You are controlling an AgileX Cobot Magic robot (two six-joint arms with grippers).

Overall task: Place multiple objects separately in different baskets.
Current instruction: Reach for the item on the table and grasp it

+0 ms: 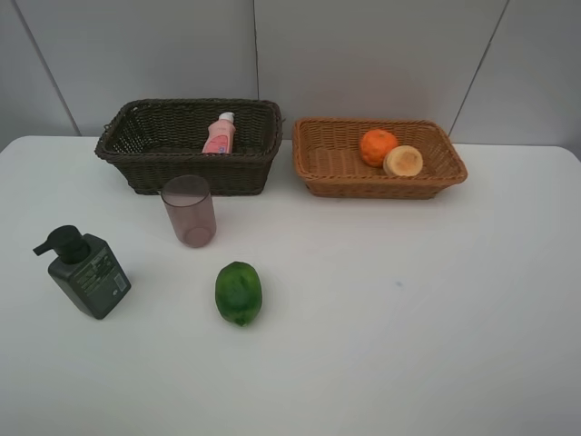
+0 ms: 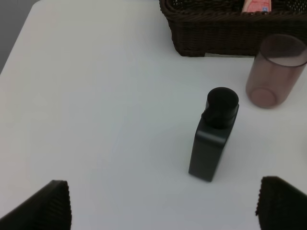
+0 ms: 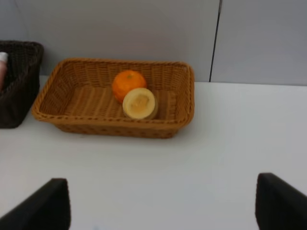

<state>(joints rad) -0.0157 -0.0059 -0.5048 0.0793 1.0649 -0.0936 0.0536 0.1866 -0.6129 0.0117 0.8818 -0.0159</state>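
The dark brown basket [image 1: 182,173] holds the pink bottle [image 1: 220,134]. In the tan basket [image 1: 381,188] lie the orange [image 1: 378,146] and a pale yellow round fruit [image 1: 403,161]. On the table stand the mauve cup [image 1: 189,211] and the dark green pump bottle [image 1: 86,271]; the green oval fruit [image 1: 238,292] lies nearer the front. My left gripper [image 2: 165,203] is open above the table, short of the pump bottle [image 2: 213,139]. Facing the tan basket [image 3: 110,127], my right gripper [image 3: 163,201] is open and empty. Neither arm shows in the exterior high view.
The white table [image 1: 408,309] ends at a grey panelled wall [image 1: 363,54] just behind the baskets. The cup [image 2: 276,72] stands close in front of the dark basket [image 2: 216,33]. The table's left edge [image 2: 14,48] shows in the left wrist view.
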